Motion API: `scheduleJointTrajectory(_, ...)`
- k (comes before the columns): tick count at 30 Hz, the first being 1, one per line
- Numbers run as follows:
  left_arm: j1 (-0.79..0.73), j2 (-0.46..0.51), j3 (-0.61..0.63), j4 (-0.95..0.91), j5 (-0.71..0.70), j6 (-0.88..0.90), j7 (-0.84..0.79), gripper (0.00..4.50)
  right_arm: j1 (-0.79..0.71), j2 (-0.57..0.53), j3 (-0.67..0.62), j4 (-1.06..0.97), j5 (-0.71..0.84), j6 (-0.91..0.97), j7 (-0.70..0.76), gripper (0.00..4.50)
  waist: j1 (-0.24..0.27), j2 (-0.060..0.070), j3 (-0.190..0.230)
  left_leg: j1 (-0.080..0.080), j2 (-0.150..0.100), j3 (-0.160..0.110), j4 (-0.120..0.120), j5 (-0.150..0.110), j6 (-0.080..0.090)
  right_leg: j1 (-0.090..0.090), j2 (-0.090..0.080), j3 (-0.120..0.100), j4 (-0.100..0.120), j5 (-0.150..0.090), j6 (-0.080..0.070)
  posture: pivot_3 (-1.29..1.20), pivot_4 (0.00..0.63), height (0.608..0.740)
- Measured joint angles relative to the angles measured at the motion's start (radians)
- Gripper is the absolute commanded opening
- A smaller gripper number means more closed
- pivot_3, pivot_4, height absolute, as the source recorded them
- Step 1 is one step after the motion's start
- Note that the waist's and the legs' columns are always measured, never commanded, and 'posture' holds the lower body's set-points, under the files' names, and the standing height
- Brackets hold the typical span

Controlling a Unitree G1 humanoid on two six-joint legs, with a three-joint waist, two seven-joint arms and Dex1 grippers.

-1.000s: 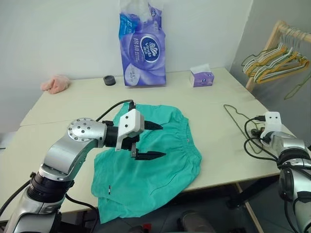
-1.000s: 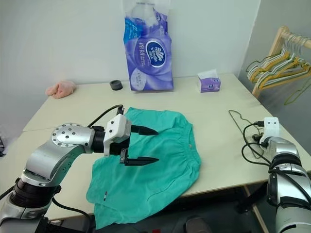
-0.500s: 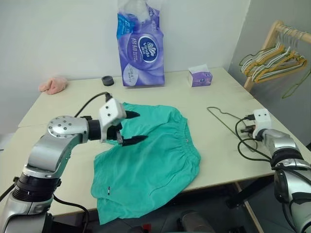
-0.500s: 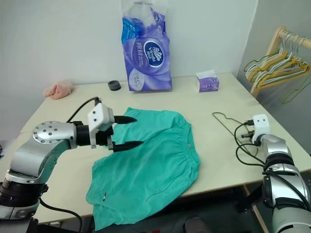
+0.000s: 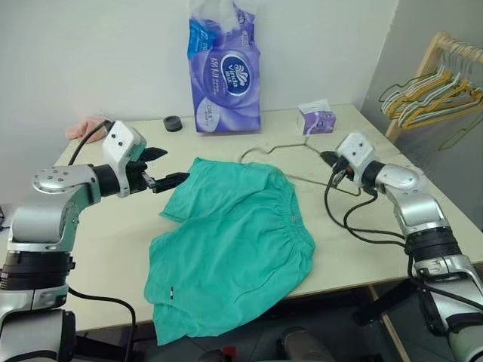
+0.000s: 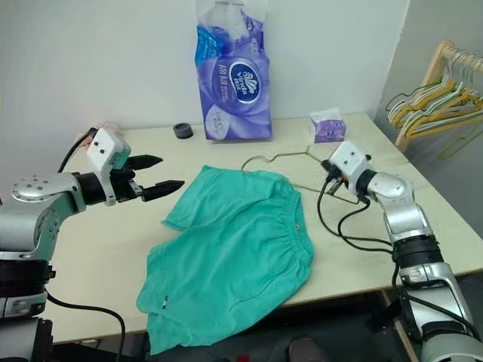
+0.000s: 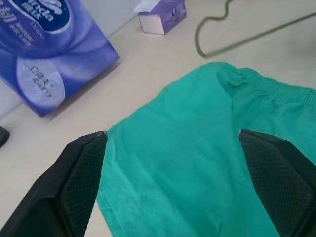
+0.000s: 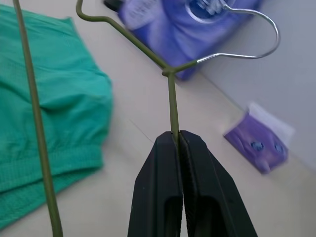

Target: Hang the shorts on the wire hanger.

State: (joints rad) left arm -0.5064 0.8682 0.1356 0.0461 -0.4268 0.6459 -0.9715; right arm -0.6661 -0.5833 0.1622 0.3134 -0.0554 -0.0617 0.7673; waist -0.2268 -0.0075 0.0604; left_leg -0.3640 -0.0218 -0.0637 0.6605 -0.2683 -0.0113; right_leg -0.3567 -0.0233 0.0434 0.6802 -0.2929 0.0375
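Shorts (image 5: 230,245) flat on table (image 5: 362,226), front hem hanging over the near edge; wire hanger (image 8: 170,94) clamped in right gripper (image 8: 178,136).
Right fingers pinched together on one hanger shoulder, hanger held above the table past the shorts' far edge, hook toward the purple tissue pack (image 5: 224,72). Left gripper (image 5: 172,167) fingers spread wide, holding nothing, hovering just off the shorts' far-left corner. Small tissue box (image 5: 315,118) behind the hanger; hanger rack (image 5: 441,83) far right.

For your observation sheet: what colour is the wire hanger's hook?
Silvery bare metal, unlike the olive-green wire hanger body; clearest in the right wrist view.
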Motion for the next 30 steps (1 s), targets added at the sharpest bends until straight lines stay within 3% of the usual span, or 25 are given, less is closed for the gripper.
scheduleJointTrajectory(6, 0.027, 0.019, -0.009, -0.020, -0.056, 0.103, -0.067, 4.50, 0.011, 0.017, 0.088, -0.112, -0.023, -0.200, 0.066, 0.02, 0.001, 0.000, 0.001, 0.000, 0.001, -0.001, 0.000, 0.000, -0.001, -0.001, 0.000, 0.000, 0.000, 0.001, -0.001, -0.23, 0.022, 0.740)
scheduleJointTrajectory(14, 0.114, 0.016, -0.043, -0.125, -0.141, 0.216, -0.131, 4.50, -0.065, 0.039, 0.135, -0.117, -0.052, -0.357, 0.099, 0.02, 0.004, -0.001, 0.003, 0.000, 0.001, -0.002, 0.000, -0.001, -0.001, -0.001, 0.000, 0.000, 0.000, 0.001, -0.002, -0.23, 0.024, 0.740)
scheduleJointTrajectory(26, 0.223, 0.036, -0.124, -0.202, -0.120, 0.172, -0.175, 4.50, -0.068, 0.077, 0.154, -0.179, -0.058, -0.372, 0.109, 0.02, 0.007, -0.001, 0.004, 0.000, 0.001, -0.003, 0.000, -0.001, -0.001, -0.001, 0.000, 0.000, 0.000, 0.001, -0.002, -0.23, 0.027, 0.740)
scheduleJointTrajectory(30, 0.235, 0.039, -0.142, -0.205, -0.100, 0.132, -0.187, 3.64, -0.068, 0.081, 0.154, -0.196, -0.048, -0.356, 0.119, 0.00, 0.007, -0.001, 0.005, 0.000, 0.001, -0.003, 0.000, -0.001, -0.001, -0.001, 0.000, 0.000, 0.000, 0.001, -0.002, -0.23, 0.030, 0.740)
